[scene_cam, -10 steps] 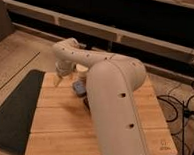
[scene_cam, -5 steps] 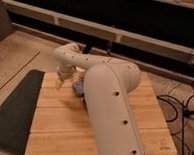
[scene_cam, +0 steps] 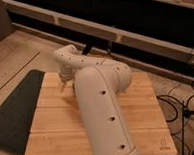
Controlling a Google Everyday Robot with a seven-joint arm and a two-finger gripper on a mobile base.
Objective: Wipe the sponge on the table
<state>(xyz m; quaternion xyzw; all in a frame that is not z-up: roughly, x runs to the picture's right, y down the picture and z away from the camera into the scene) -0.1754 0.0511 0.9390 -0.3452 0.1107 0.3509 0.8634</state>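
The robot's white arm (scene_cam: 100, 110) reaches across the middle of the bamboo-coloured desk (scene_cam: 145, 113) and bends back toward its far left corner. There the hand (scene_cam: 64, 85) points down at the planks, its tip just above or on the wood. Its jaws stand wide apart, with nothing visibly between them. The sponge is not in sight, and the bulky arm hides much of the desk top. A dark mat (scene_cam: 13, 111) lies along the desk's left edge. Black cables (scene_cam: 181, 110) trail on the floor to the right.
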